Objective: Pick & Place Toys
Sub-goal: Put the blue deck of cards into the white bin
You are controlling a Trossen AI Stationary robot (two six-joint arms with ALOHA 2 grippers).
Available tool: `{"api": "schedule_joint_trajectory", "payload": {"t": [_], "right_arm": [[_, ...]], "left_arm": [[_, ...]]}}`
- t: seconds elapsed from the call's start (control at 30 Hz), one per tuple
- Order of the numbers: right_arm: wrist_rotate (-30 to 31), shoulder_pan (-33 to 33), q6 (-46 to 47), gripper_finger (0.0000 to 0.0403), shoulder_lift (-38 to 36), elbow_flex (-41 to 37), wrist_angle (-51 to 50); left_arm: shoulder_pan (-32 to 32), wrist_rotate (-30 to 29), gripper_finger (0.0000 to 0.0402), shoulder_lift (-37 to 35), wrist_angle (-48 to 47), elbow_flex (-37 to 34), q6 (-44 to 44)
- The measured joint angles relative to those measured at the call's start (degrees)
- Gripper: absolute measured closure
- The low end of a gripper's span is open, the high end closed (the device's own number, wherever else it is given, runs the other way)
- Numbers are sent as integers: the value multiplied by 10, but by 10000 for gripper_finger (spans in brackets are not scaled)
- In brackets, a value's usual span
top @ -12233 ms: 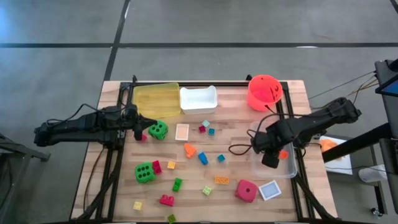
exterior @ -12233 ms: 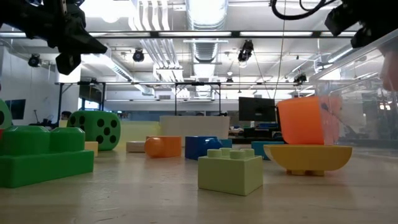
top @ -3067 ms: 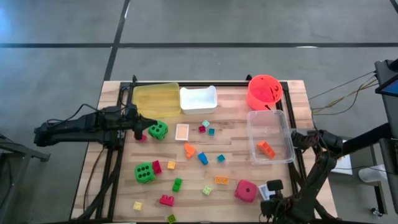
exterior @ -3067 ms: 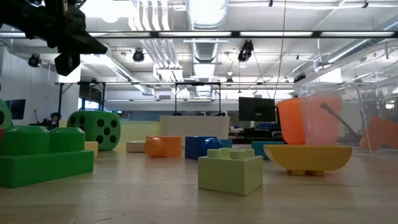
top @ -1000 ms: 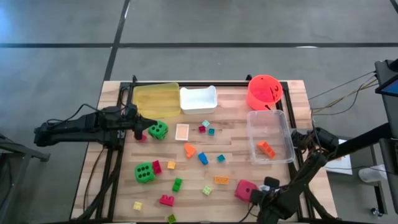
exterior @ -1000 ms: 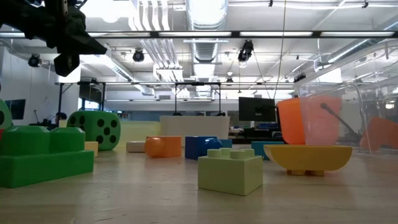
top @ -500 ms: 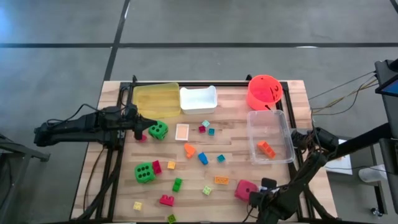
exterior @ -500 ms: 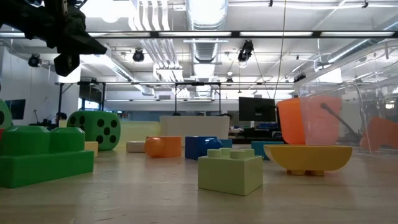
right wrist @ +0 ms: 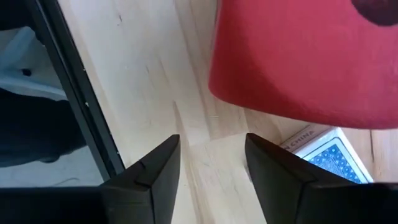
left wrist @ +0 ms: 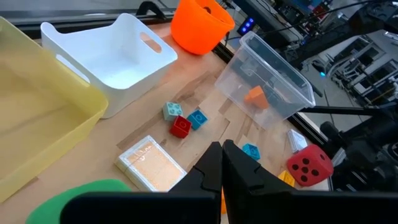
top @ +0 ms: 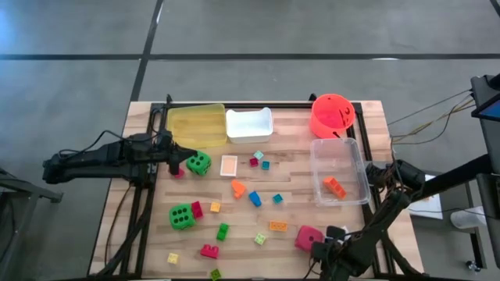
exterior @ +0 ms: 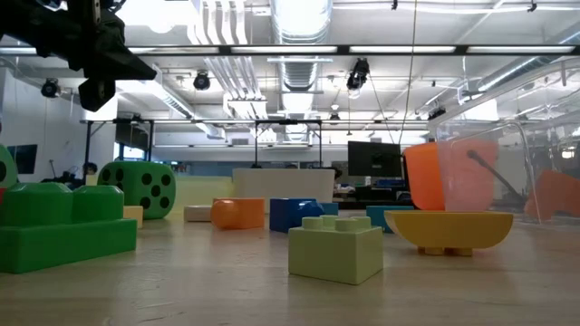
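Small multicoloured bricks lie scattered over the wooden table [top: 297,176]. One green die [top: 198,163] sits at mid left and another [top: 182,216] nearer the front. The pink-red die [top: 307,237] rests near the front right, and a blue-backed card [right wrist: 329,152] lies flat beside it. My right gripper [right wrist: 211,168] is open and low at the table's near edge [top: 319,251], just short of that die [right wrist: 311,56], touching nothing. My left gripper [left wrist: 222,168] is shut and empty, held above the table beside the mid-left green die [top: 173,162].
A yellow tray [top: 195,125] and a white tray [top: 250,125] stand at the back, with an orange-red bucket [top: 332,114] at back right. A clear tray [top: 316,168] at the right holds an orange brick [top: 334,187]. Another card [top: 229,165] lies mid-table.
My right gripper has moved from over the clear tray down to the table's near edge, closer to the pink-red die. The orange brick it held now lies in that tray; the other toys have stayed in place.
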Motion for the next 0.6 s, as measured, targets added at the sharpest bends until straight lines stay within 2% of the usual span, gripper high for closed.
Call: {"api": "schedule_joint_trajectory", "payload": {"t": [0.23, 0.4, 0.6], "right_arm": [[0, 0, -65, 167, 0, -1, -5], [0, 0, -164, 123, 0, -3, -36], [-2, 0, -250, 88, 0, -19, -49]], "left_arm": [[0, 0, 401, 0, 0, 0, 0], [0, 0, 401, 0, 0, 0, 0], [0, 0, 401, 0, 0, 0, 0]]}}
